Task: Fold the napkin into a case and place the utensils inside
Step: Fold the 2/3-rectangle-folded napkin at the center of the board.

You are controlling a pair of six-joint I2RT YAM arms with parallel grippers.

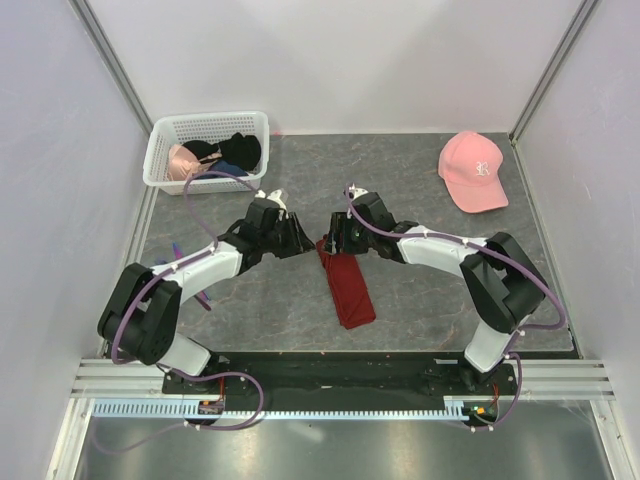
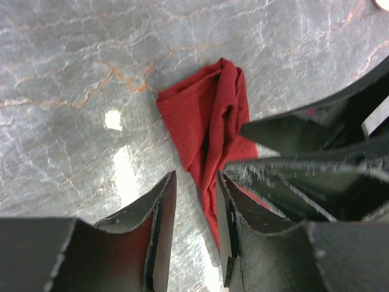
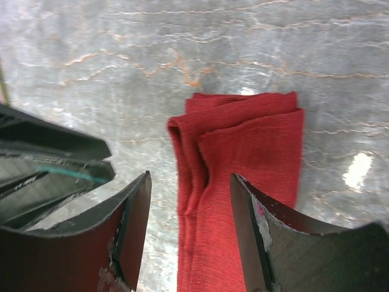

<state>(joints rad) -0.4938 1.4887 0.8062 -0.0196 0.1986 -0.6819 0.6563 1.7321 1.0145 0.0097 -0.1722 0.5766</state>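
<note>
The dark red napkin (image 1: 346, 284) lies on the table as a narrow folded strip, its far end bunched. It also shows in the left wrist view (image 2: 203, 118) and the right wrist view (image 3: 249, 152). My left gripper (image 1: 303, 245) is open and empty just left of the strip's far end; in its own view (image 2: 196, 182) the cloth edge lies by the right finger. My right gripper (image 1: 331, 243) is open and empty over that same end, its jaws astride the left part of the cloth (image 3: 189, 191). The two grippers are close together. No utensils are clearly visible.
A white basket (image 1: 160, 150) with black and pink garments stands at the back left. A pink cap (image 1: 473, 170) lies at the back right. Thin purple-blue pieces (image 1: 204, 298) show beside the left arm; I cannot tell what they are.
</note>
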